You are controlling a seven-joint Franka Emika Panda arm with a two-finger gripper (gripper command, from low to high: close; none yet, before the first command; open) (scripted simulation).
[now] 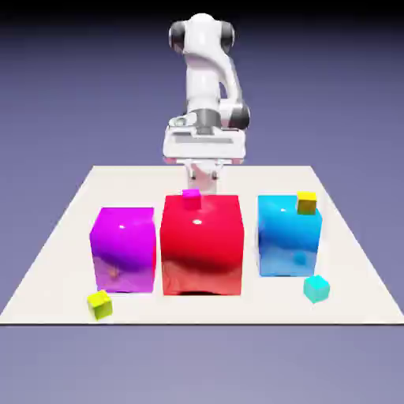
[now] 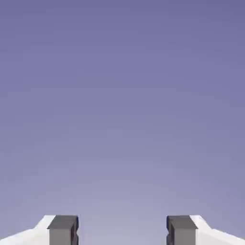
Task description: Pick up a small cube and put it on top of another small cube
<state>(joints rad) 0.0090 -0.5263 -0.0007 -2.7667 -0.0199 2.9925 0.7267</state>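
Note:
The small lime-yellow cube [image 1: 99, 304] rests on the table near the front edge, in front of the big purple cube [image 1: 122, 248]. My gripper [image 1: 203, 185] hangs behind the big red cube [image 1: 201, 243], far from the lime-yellow cube. Its fingers point forward just behind a small magenta cube [image 1: 191, 198] that sits on the red cube's top. The hand view holds only the plain backdrop, and there the gripper [image 2: 122, 232] stands open with nothing between its grey fingertips [image 2: 63, 229].
A big blue cube [image 1: 289, 235] stands at the exterior view's right with a small golden-yellow cube [image 1: 307, 203] on its top. A small cyan cube [image 1: 316, 288] lies on the table in front of it. The three big cubes form a row across the white table [image 1: 347, 237].

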